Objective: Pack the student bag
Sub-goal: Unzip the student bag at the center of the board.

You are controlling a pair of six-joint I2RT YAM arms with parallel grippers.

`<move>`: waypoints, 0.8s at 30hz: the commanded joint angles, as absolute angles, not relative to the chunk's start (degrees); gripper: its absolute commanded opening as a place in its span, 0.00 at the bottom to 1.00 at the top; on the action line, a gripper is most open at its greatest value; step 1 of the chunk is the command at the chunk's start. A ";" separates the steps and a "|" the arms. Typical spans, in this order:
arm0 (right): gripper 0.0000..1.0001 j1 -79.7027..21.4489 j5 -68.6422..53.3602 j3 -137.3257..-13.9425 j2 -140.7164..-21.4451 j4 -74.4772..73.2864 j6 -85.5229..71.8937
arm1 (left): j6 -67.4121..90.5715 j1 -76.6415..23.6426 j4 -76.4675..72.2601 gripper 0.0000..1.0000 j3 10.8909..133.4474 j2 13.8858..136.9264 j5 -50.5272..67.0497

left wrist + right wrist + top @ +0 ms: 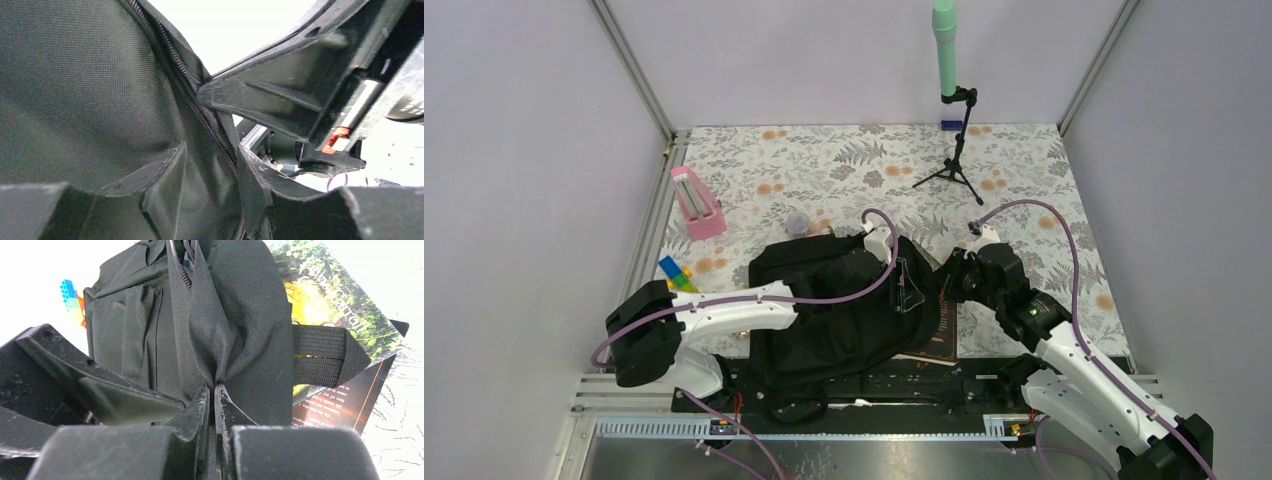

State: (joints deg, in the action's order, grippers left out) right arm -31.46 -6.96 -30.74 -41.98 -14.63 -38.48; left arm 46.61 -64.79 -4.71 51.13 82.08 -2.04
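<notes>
The student bag [834,320], a soft black backpack, lies on the floral table between my two arms. My left gripper [907,285] reaches across it to its right edge. In the left wrist view its fingers [167,182] stand apart on either side of the bag's zip edge [200,115], with fabric in the gap. My right gripper [946,283] sits just right of the bag. In the right wrist view it [211,387] is shut on a pinched fold of the student bag [225,315]. A strap [325,355] sticks out to the right.
A book [940,340] with a green and yellow cover [330,300] lies partly under the bag's right side. Coloured bricks [676,272] lie to the left, a pink holder [696,202] behind them. A small jar [798,222] and a tripod stand [954,150] are at the back.
</notes>
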 commanded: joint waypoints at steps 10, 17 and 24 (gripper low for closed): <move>0.00 -31.99 -6.59 -30.62 -41.27 -12.36 -39.59 | 50.49 -64.89 -10.79 0.35 49.40 82.65 -3.01; 0.00 -31.95 -6.90 -30.75 -41.57 -12.37 -39.61 | 51.77 -64.86 -11.04 0.32 48.38 82.13 -5.29; 0.00 -31.97 -6.96 -30.69 -41.31 -12.46 -39.63 | 51.58 -64.86 -11.67 0.31 49.22 83.58 -3.54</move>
State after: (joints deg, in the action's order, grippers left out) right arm -31.46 -6.94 -30.55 -41.95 -14.37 -38.98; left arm 51.09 -64.79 -7.46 48.90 83.29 -3.46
